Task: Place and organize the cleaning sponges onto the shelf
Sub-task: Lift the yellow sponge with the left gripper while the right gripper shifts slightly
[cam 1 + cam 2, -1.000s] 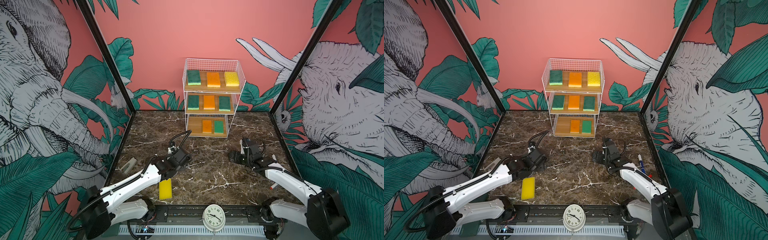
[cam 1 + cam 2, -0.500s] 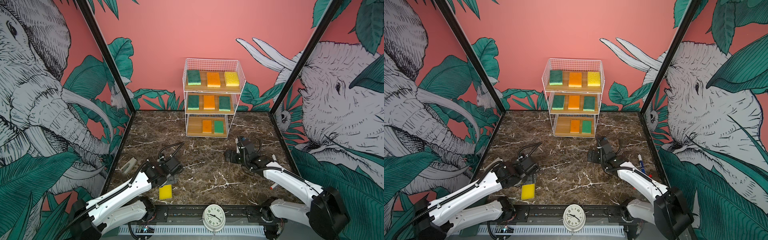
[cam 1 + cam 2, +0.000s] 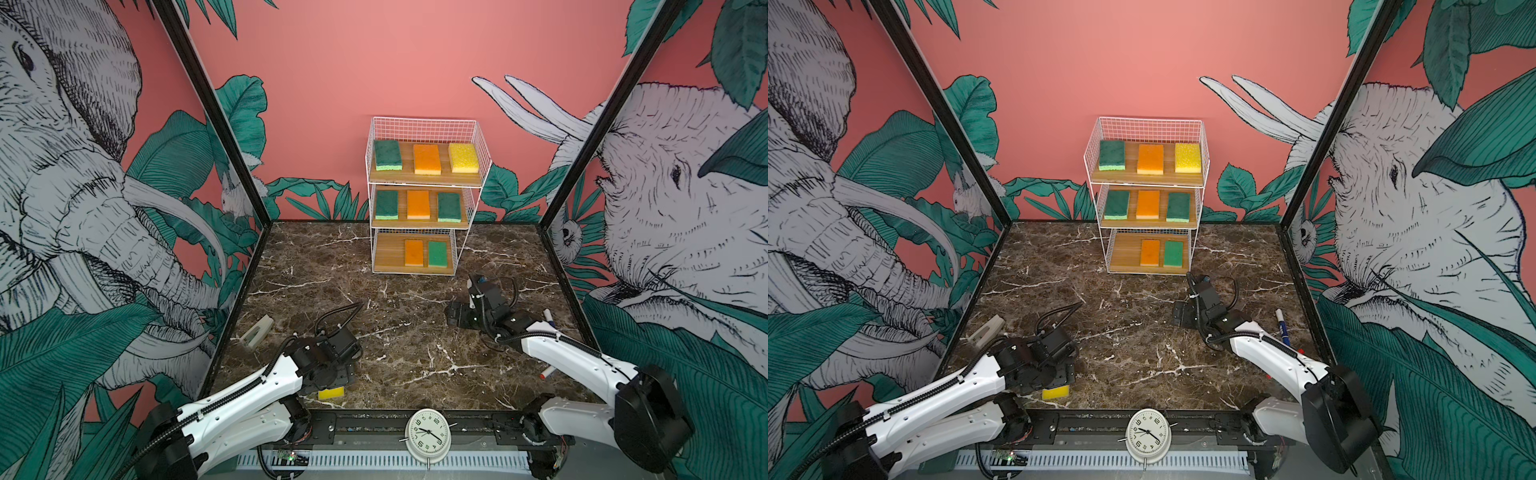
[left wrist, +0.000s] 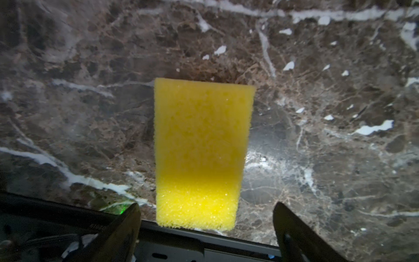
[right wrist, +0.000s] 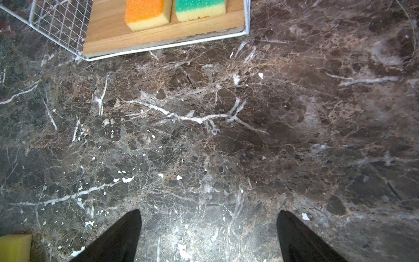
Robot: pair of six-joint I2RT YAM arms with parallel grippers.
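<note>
Left gripper [image 4: 205, 205] wide over yellow sponge [image 4: 201, 147]; marker pen [image 3: 1281, 326] well apart

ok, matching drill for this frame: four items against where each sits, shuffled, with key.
1 loose yellow sponge
2 shelved yellow sponge
3 blue-capped pen
4 clock

A shelf, top board, right end
B table, beside right arm
C front rail
D table's front edge, by left arm

Pairs: 1-D, 2-A, 3-B, 4-C

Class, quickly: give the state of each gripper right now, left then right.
Left gripper: open over the yellow sponge, not holding it.
Right gripper: open, holding nothing.
</note>
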